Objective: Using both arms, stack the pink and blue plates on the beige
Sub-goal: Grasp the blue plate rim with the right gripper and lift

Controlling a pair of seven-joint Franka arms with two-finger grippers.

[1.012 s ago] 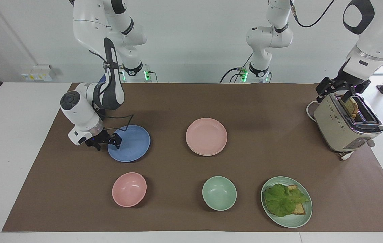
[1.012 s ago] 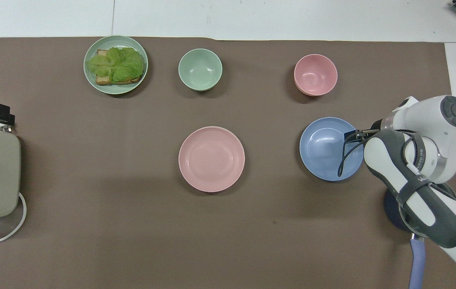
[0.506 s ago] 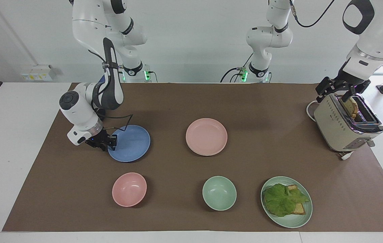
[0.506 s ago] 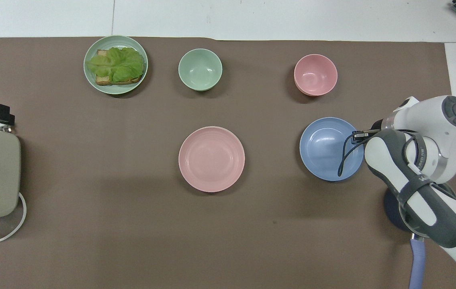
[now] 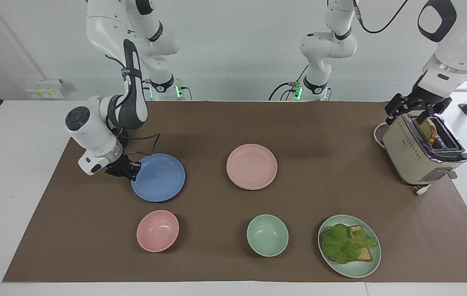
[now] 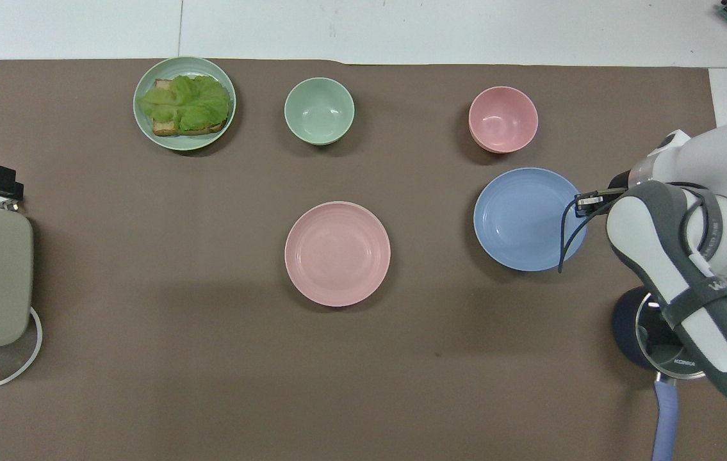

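A brown mat [image 5: 233,123] covers most of the table. On it, at the left arm's end, stands a cream toaster [image 5: 420,154] with a slice of bread in one slot, and the left gripper [image 5: 416,110] hangs right over that slot with its jaws spread wide around nothing I can make out. At the right arm's end, the right gripper [image 5: 128,169] is pinched tight on the rim of the blue plate [image 5: 160,177], which sits slightly raised and tilted, its shadow showing beneath it. The pink plate [image 5: 252,166] lies flat in the middle of the mat, well apart from the blue one. I see no beige plate anywhere on the table. Farther from the robots runs a row: a green plate [image 5: 354,269] carrying lettuce on bread, then a green bowl [image 5: 267,235], then a pink bowl [image 5: 157,230], which lies just beside the blue plate. A dark-blue saucepan [image 6: 626,330] sits partly hidden under the right arm.
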